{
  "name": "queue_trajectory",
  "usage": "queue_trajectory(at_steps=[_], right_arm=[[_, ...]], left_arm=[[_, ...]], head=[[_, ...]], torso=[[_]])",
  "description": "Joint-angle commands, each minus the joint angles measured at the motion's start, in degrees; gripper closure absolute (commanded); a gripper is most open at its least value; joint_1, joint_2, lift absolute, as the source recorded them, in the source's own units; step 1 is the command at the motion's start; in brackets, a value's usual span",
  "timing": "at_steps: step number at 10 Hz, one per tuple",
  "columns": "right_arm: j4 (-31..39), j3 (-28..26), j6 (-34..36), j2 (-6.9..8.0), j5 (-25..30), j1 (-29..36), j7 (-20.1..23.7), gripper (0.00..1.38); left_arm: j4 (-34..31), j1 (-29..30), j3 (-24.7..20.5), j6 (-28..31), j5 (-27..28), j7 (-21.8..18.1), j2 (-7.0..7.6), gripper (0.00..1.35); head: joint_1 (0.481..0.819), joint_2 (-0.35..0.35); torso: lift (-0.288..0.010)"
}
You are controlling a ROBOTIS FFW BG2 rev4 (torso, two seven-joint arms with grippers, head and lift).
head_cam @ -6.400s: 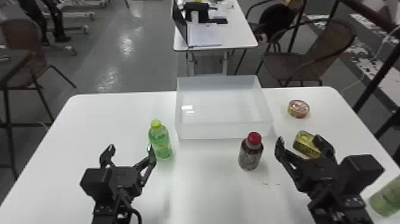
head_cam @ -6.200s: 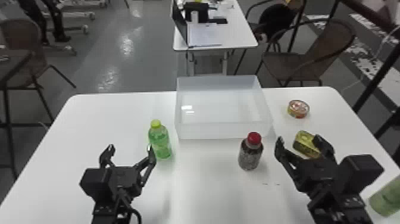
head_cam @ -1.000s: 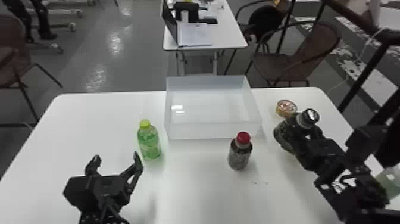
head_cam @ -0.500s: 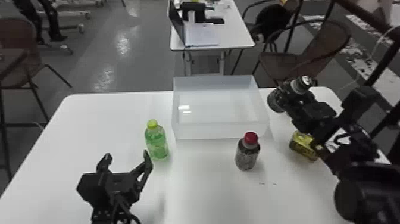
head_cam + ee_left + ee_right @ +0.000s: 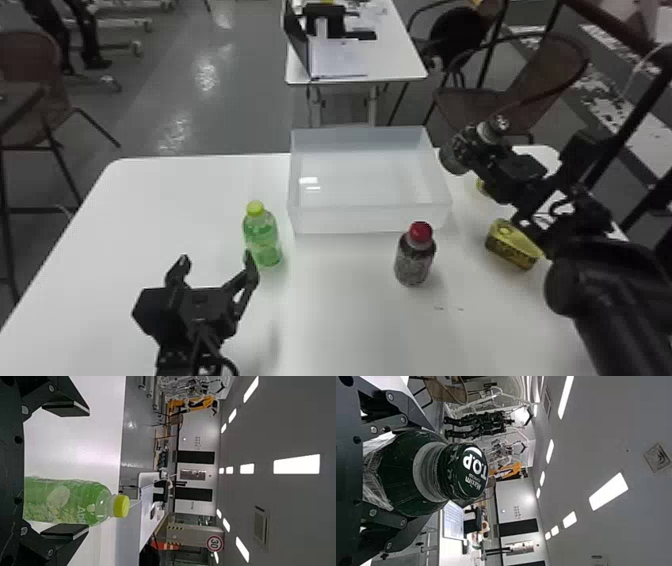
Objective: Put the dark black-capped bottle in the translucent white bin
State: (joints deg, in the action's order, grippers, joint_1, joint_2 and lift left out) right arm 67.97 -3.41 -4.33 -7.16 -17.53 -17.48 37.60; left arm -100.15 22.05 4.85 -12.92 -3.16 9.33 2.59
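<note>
The right gripper point(image 5: 421, 475) is pinching the dark black-capped bottle point(image 5: 453, 156) between its two fingers, which are pressing on the body from both sides, while the cap is pointing out free beyond them. In the head view this bottle is leaning, its base directed toward the translucent white bin point(image 5: 370, 220), and it is hanging just beside the bin's right wall, near the rear corner. As I am judging it, the grasping and the lifting are finished, and the carrying is well advanced, but the bottle is not yet being placed inside. What is remaining is the sideways crossing over the rim, then the lowering, and at last the letting go. The base is seeming rather near to the rim, so the arm is probably needing enough height there, otherwise it is risking to knock the bin. The left gripper point(image 5: 216, 259) is waiting over the near left part of the table point(image 5: 340, 305), its fingers spread and gripping nothing, close to the green bottle point(image 5: 262, 242), which is standing upright. The red-capped bottle point(image 5: 415, 260) is standing before the bin, and the yellow pack point(image 5: 512, 245) is lying to the right; the task is not asking for these.
</note>
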Motion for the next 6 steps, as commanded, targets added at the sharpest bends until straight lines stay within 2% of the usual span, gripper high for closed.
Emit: queue_trajectory(at_steps=[1,3,5,6], right_arm=[[-8.74,2.36,-2.7,0.13,-4.62,-3.18,1.43,0.61],[-16.65,5.17,-4.29,0.13,-8.57,-6.43,4.77,0.61],[-22.09,7.1,-4.99,0.31,-9.63,-8.98,5.64,0.61],[-23.76,7.81,-5.6,0.48,-9.36,-9.59,5.91,0.51]], left_arm=[[0.13,-0.17,-0.02,-0.09,-0.18,-0.1,-0.04,0.26],[0.4,-0.43,-0.02,-0.26,-0.18,-0.36,-0.04,0.26],[0.84,-1.05,-0.02,-0.44,-0.26,-0.89,-0.21,0.26],[0.92,-1.05,-0.02,-0.53,-0.26,-0.98,-0.39,0.26]], head=[[0.695,0.024],[0.695,0.039],[0.695,0.054],[0.695,0.058]], torso=[[-0.092],[-0.092],[-0.092],[-0.092]])
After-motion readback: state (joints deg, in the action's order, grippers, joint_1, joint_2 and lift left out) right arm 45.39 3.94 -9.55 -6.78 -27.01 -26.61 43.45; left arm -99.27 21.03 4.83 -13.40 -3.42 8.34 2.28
